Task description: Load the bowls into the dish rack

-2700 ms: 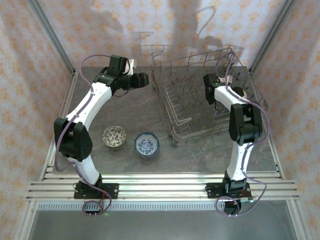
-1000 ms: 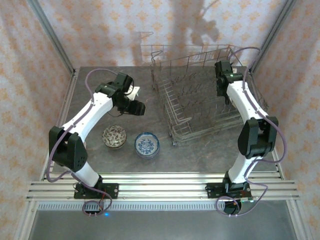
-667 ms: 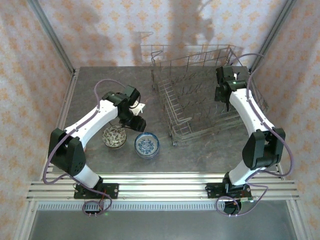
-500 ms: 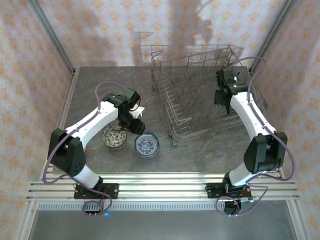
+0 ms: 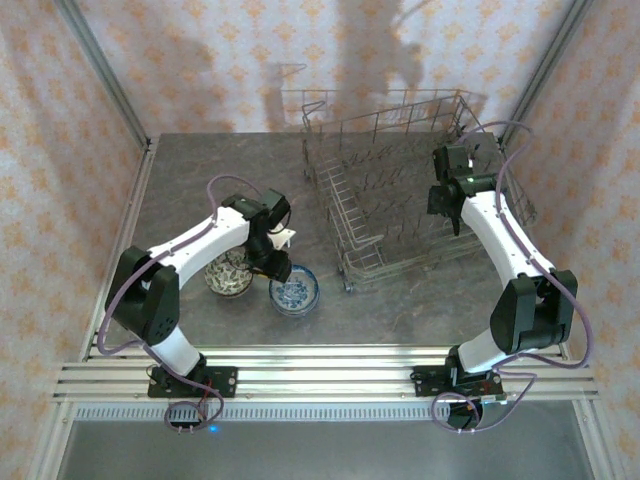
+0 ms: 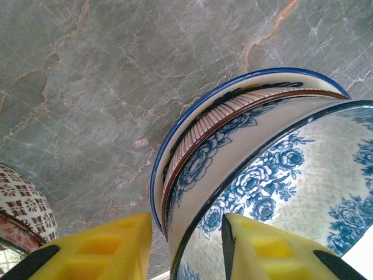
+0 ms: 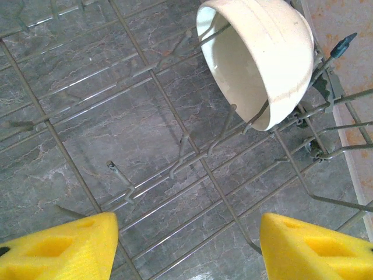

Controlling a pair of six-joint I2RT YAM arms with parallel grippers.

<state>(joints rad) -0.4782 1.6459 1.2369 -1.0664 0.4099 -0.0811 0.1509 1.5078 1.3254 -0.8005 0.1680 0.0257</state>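
A stack of blue-and-white bowls [image 5: 295, 291] [image 6: 274, 151] sits on the table in front of the left arm. My left gripper [image 5: 276, 264] [image 6: 186, 245] is down at its rim. One yellow finger [image 6: 105, 248] is outside the stack and the other [image 6: 268, 248] is inside the top bowl; the jaws are narrowed, with a little gap showing. Left of the stack is a pink-patterned bowl [image 5: 226, 274] [image 6: 20, 204]. My right gripper [image 5: 455, 208] [image 7: 186, 245] hangs open over the dish rack [image 5: 400, 200] [image 7: 204, 169]. A cream bowl [image 7: 262, 58] leans on its side among the tines.
The rack stands at the back right of the grey stone table [image 5: 200, 170], and its tall wire sides rise around my right gripper. Patterned walls close in the back and both sides. An aluminium rail [image 5: 320, 375] runs along the near edge.
My left arm has swung from the back of the table down to the blue-and-white stack, and its jaws have narrowed around the rim. The right arm has shifted a little over the rack.
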